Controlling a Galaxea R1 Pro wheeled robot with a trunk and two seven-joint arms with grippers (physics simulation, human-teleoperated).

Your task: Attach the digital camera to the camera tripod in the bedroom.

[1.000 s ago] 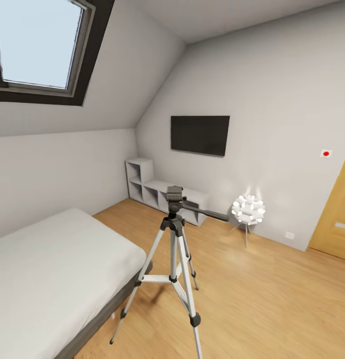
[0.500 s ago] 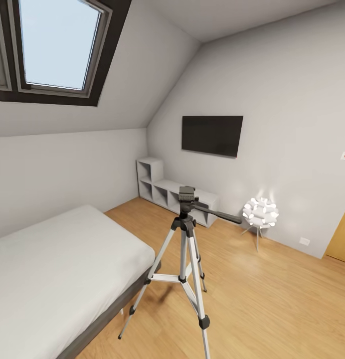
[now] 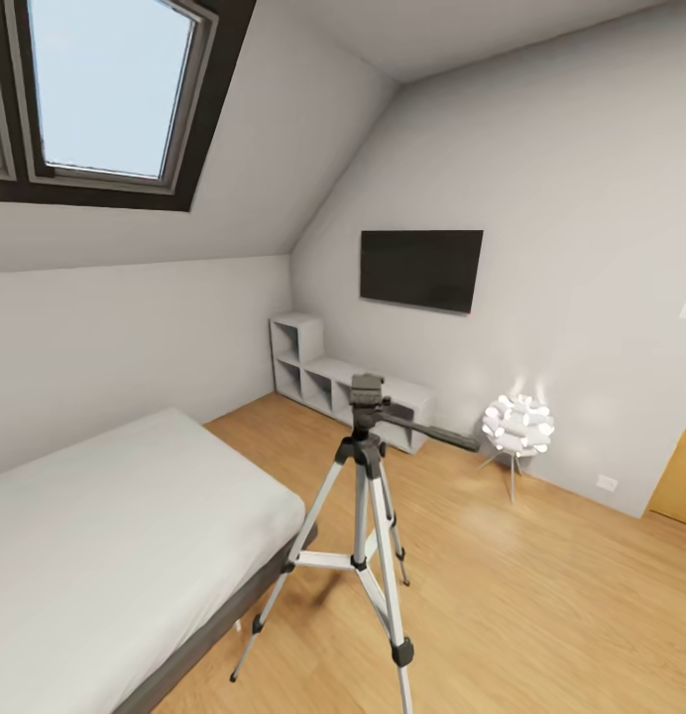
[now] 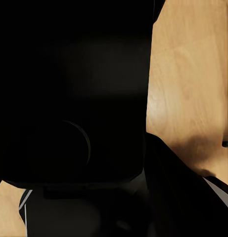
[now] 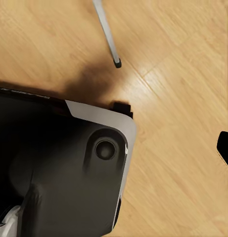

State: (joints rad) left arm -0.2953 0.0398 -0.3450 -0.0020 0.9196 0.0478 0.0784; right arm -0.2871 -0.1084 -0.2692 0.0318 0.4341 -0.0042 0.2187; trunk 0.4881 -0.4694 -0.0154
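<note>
The camera tripod [image 3: 365,476] stands on the plank floor in the middle of the head view, close to the foot of the bed. Its silver legs are spread, and its black head [image 3: 367,391] is bare on top, with the pan handle [image 3: 437,433] pointing right. In the left wrist view, a black boxy body with a round ring, the digital camera [image 4: 74,98], sits right in front of the lens in my left gripper. In the right wrist view, one tripod leg [image 5: 107,32] ends in a black foot on the floor, and a dark fingertip [image 5: 225,148] shows at the edge with nothing in front of it.
The grey bed with a white mattress [image 3: 115,535] lies to the left of the tripod. A low white shelf [image 3: 333,382], a wall TV [image 3: 420,269] and a white ball lamp [image 3: 517,428] stand behind it. A wooden door [image 3: 680,476] is at the far right. My dark base [image 5: 69,168] is near the tripod foot.
The head view has swung left, bringing more of the skylight in and pushing the door out. It then edged closer to the tripod. The tripod itself has not moved.
</note>
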